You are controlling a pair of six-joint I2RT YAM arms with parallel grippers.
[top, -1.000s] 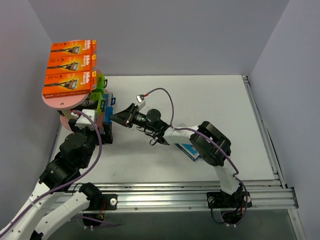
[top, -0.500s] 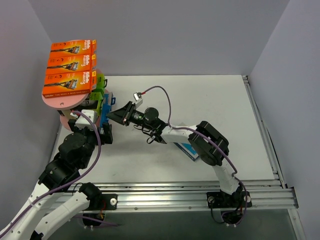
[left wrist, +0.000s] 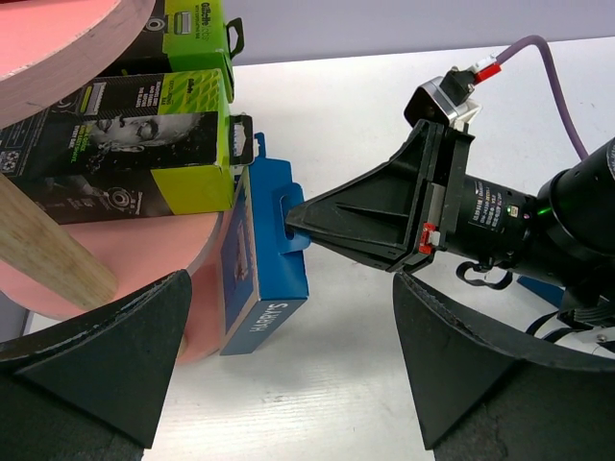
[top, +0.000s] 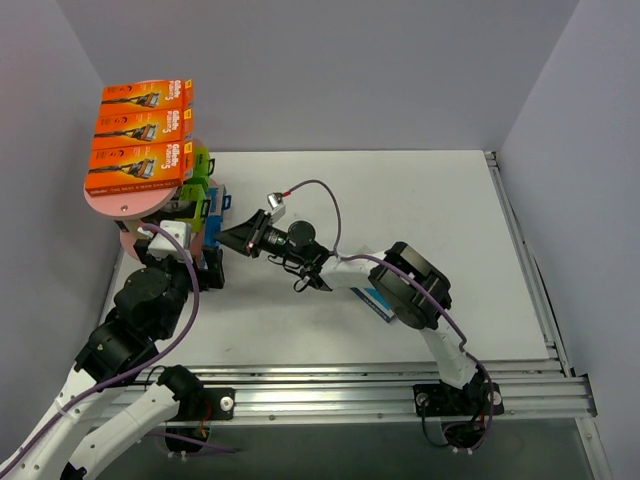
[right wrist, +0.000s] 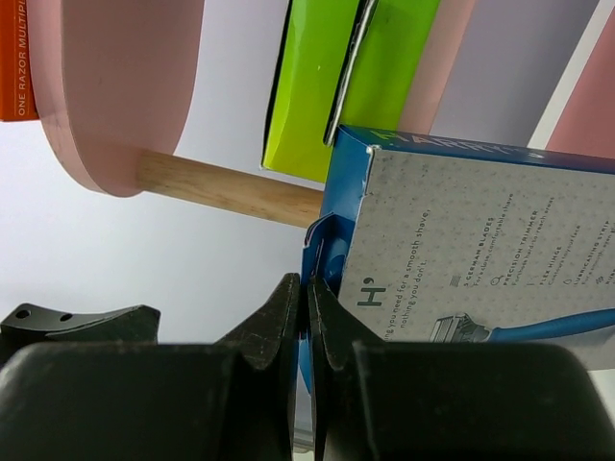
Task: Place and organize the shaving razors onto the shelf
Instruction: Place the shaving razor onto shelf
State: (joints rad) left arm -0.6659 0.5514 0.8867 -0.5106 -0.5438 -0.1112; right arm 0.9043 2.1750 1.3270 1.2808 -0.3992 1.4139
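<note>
Up close, a blue razor pack (left wrist: 272,279) is pinched by its hang tab at the pink shelf (top: 128,204).
The right hand (right wrist: 306,298) is clenched on the tab, and the pack is held upright against the lower board's rim. The left hand (left wrist: 293,288) is spread wide, grasping nothing. Three orange packs (top: 140,125) are laid on the top board, black-and-lime packs (left wrist: 135,154) below; another blue pack (top: 378,300) is seen on the counter (top: 420,200).

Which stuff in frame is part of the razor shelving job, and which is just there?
Job:
- shelf
- three orange packs on its top board
- two black-and-lime packs on a lower board
- blue pack, pinched by the right fingers at the shelf
- second blue pack, lying on the table

Not job:
- purple cables
- aluminium rail
</note>
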